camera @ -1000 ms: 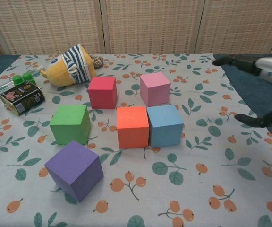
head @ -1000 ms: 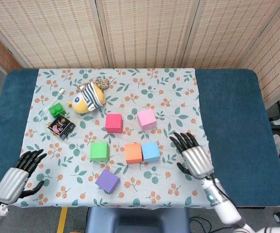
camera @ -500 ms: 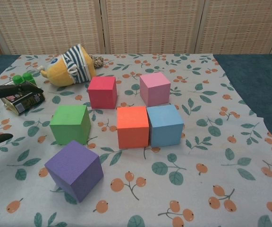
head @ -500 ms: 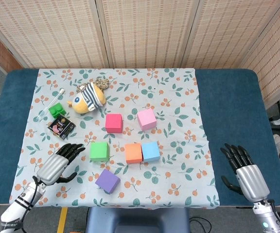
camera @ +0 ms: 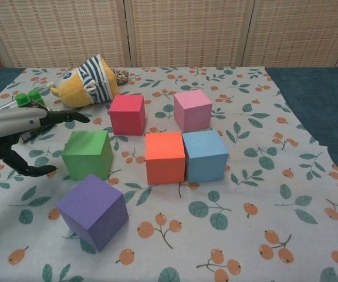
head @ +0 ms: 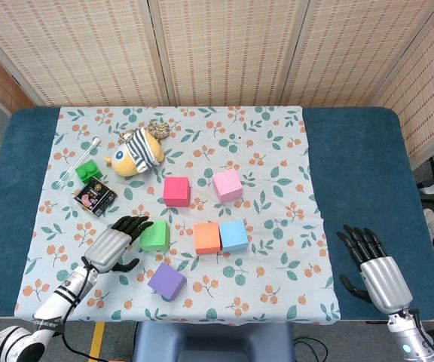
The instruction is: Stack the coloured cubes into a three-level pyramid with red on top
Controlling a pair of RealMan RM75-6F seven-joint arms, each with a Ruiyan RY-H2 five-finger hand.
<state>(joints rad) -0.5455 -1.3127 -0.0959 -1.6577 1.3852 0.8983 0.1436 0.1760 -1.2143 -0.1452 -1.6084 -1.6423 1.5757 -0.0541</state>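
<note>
Six cubes lie on the flowered cloth. The red cube (head: 176,191) (camera: 127,114) and pink cube (head: 227,185) (camera: 192,110) are at the back. The orange cube (head: 206,238) (camera: 165,157) and blue cube (head: 233,235) (camera: 205,155) touch side by side. The green cube (head: 154,236) (camera: 88,154) sits to their left, the purple cube (head: 166,281) (camera: 93,211) nearest the front. My left hand (head: 116,244) (camera: 17,126) is open just left of the green cube, fingers spread towards it. My right hand (head: 374,268) is open over the blue table at the right front, shown only in the head view.
A striped yellow plush toy (head: 135,151) lies at the back left. Beside it are a small green block (head: 88,170), a dark packet (head: 95,197) and a white swab (head: 77,161). The cloth ends at the blue table (head: 360,166) on the right.
My left hand has moved in from the front left corner to the green cube's left side. My right hand has drawn back from the cloth to the right front of the table.
</note>
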